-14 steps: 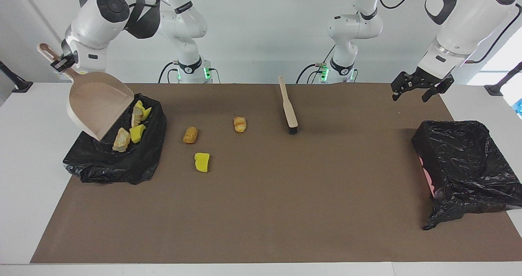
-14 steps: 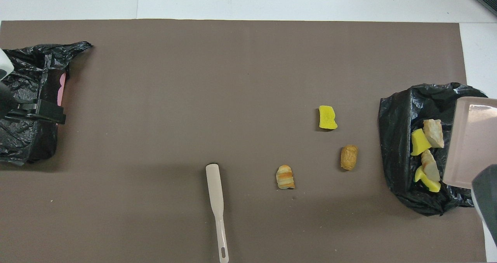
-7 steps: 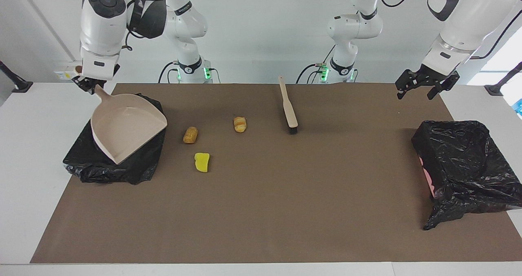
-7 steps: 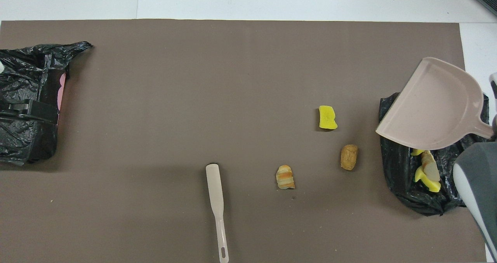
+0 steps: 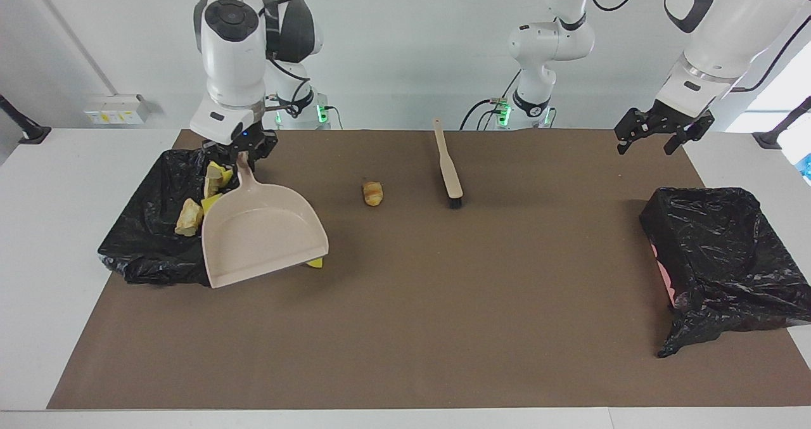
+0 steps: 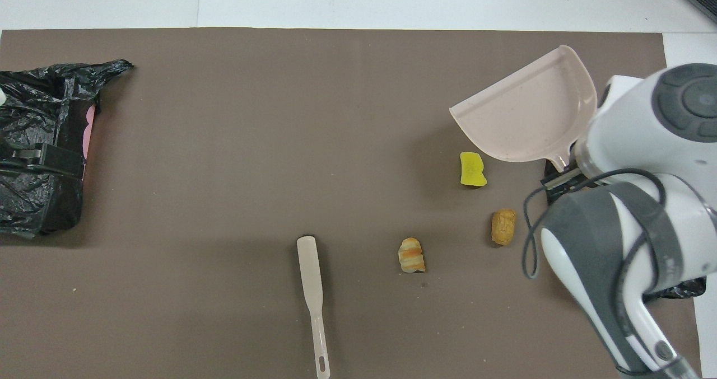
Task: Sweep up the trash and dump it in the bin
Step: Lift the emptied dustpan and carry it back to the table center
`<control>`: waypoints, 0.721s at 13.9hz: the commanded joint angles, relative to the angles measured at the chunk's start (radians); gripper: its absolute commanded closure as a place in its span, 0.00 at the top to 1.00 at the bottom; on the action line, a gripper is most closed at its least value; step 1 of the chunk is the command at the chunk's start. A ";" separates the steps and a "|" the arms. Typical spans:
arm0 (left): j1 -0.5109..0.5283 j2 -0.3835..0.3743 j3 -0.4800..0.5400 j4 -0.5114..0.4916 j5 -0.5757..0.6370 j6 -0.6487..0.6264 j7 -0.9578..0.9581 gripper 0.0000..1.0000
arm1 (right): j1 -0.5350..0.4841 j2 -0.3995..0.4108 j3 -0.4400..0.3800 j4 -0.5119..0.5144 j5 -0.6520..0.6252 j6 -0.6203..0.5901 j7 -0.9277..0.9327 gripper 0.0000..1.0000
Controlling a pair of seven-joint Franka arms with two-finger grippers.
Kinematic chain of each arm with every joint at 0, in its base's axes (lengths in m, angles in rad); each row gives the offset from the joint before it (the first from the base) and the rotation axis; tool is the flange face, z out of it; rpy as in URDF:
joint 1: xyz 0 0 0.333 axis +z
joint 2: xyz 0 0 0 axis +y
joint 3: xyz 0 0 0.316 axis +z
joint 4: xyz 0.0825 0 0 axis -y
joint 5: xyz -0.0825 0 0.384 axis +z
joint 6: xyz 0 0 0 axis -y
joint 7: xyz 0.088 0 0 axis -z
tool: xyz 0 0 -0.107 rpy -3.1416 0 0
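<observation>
Brush (image 5: 448, 174) beside striped scrap (image 5: 373, 193)

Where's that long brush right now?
The brush lies on the brown mat near the robots, about midway between the arms, untouched. Its nearest neighbour is a striped bread-like scrap toward the right arm's end.

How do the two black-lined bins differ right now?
The bin at the right arm's end holds yellow and tan scraps; the bin at the left arm's end shows none. The first has the held dustpan beside it; over the second hangs the open left gripper. Both have crinkled black liners.
</observation>
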 commanded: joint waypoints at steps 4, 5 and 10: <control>0.006 -0.003 -0.003 0.006 0.020 -0.003 0.002 1.00 | 0.191 0.308 -0.004 0.343 0.165 -0.002 0.421 0.00; 0.006 -0.003 -0.003 0.006 0.020 -0.003 0.002 1.00 | 0.228 0.345 -0.004 0.381 0.175 0.017 0.470 0.00; 0.006 -0.003 -0.005 0.006 0.020 -0.003 0.002 1.00 | 0.345 0.575 0.001 0.624 0.187 0.053 0.701 0.00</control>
